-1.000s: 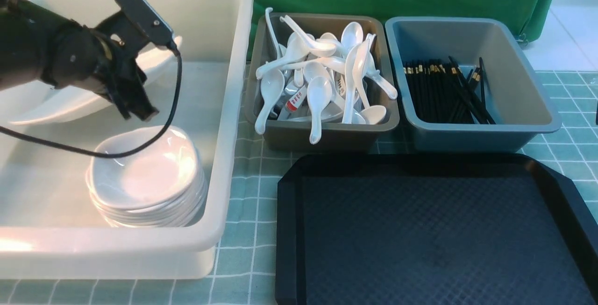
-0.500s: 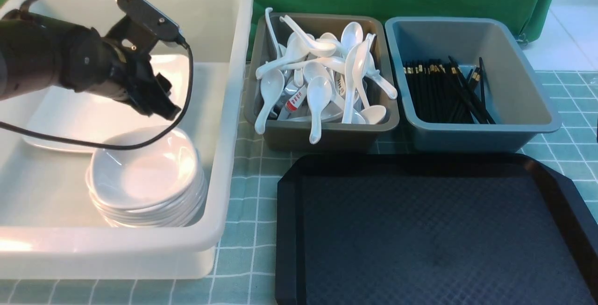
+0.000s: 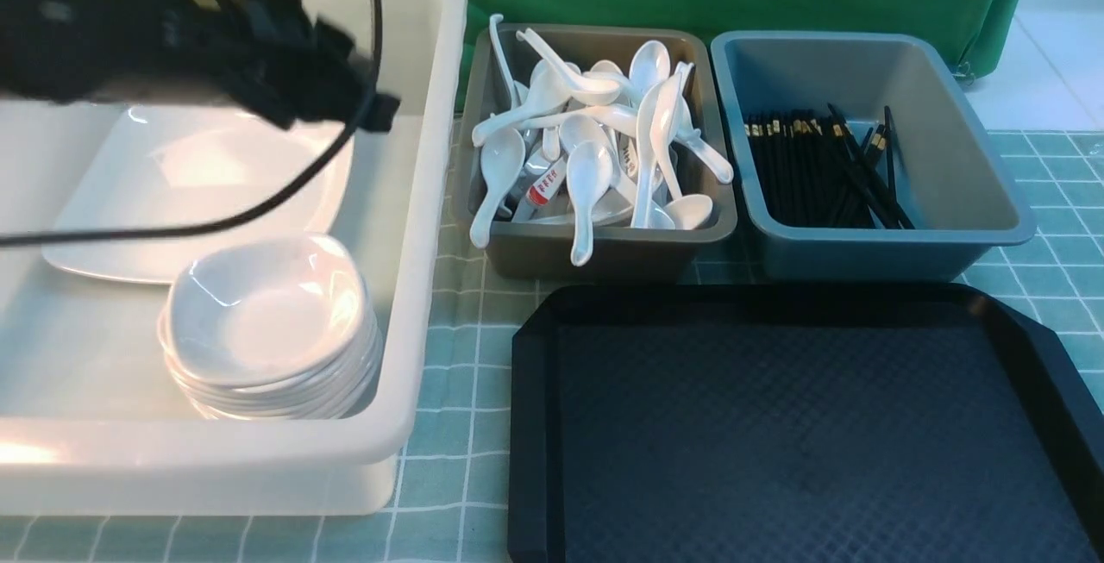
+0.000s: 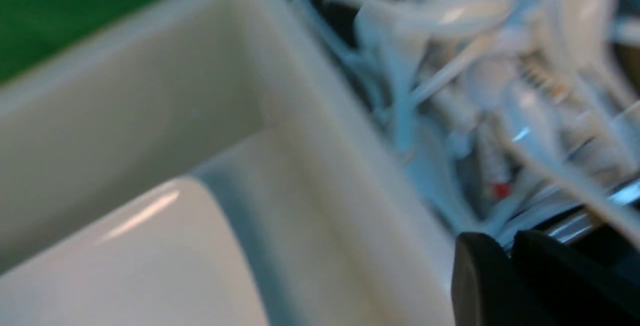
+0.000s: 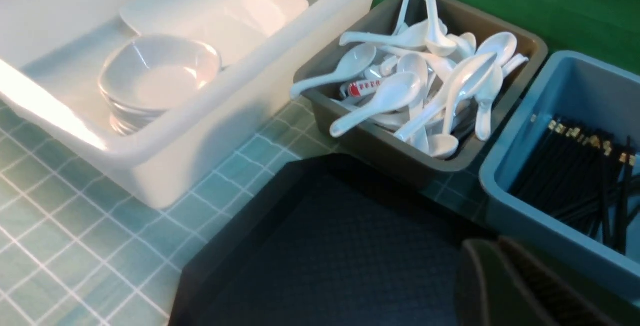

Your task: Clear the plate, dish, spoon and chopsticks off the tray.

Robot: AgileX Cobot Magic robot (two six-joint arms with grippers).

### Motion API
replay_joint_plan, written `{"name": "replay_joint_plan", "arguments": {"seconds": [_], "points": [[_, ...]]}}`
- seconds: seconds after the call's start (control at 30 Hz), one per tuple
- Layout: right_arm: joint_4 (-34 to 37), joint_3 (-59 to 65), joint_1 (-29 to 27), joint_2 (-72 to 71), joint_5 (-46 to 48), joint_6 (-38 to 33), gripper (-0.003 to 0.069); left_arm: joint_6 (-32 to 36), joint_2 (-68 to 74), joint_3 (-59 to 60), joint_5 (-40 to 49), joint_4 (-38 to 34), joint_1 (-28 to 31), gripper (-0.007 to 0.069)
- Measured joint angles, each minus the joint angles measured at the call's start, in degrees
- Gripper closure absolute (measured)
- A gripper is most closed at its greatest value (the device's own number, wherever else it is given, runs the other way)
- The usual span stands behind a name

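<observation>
The black tray [image 3: 776, 442] lies bare at the front right, also in the right wrist view [image 5: 325, 246]. The white plate [image 3: 198, 192] lies flat in the white tub [image 3: 414, 227], behind a stack of small dishes [image 3: 267, 313]. Several white spoons [image 3: 595, 140] fill the brown tub, and I cannot tell the task's spoon among them. Black chopsticks [image 3: 819, 166] lie bundled in the blue-grey tub. My left gripper [image 3: 379, 110], blurred, hangs over the white tub's far right corner, shut and empty [image 4: 507, 246]. My right gripper [image 5: 495, 251] is shut off to the right, outside the front view.
The brown spoon tub [image 3: 595, 244] and the blue-grey chopstick tub [image 3: 949, 158] stand side by side behind the tray. One spoon bears a red mark [image 3: 545, 188]. A green-checked cloth [image 3: 448, 365] covers the table, with a green curtain behind.
The plate, held tilted a second ago, now lies flat in the white tub. My left gripper opened, let it go, shut again, and swung up and right toward the spoon tub.
</observation>
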Motion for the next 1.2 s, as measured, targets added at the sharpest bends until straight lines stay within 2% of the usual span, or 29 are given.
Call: {"name": "replay_joint_plan", "arguments": {"seconds": [0.1, 0.17, 0.3, 0.47, 0.77, 1.07, 1.2], "points": [[0.0, 0.0, 0.0, 0.0, 0.9, 0.0, 0.0592, -2.0, -16.1, 10.4, -6.1, -3.9, -5.8, 0.0617], [0.0, 0.0, 0.0, 0.0, 1.2, 0.0, 0.0592, -3.0, -22.8, 16.8, -9.4, -5.6, -7.3, 0.0619], [0.0, 0.0, 0.0, 0.0, 1.3, 0.0, 0.0589, -3.9, -35.9, 29.3, -18.1, -7.6, -9.2, 0.0619], [0.0, 0.0, 0.0, 0.0, 1.3, 0.1, 0.0586, -4.0, -44.8, 41.5, -26.0, -7.5, -9.5, 0.0616], [0.0, 0.0, 0.0, 0.0, 1.3, 0.1, 0.0571, -4.0, -47.2, 49.7, -27.6, -1.6, -9.5, 0.0615], [0.0, 0.0, -0.3, 0.0, 1.3, 0.1, 0.0562, -4.0, -47.2, 55.5, -26.8, -1.1, -9.5, 0.0613], [-3.6, 0.0, -2.8, -0.3, 0.6, -0.1, 0.0563, -4.1, -47.2, 57.8, -26.5, -1.0, -9.5, 0.0613]]}}
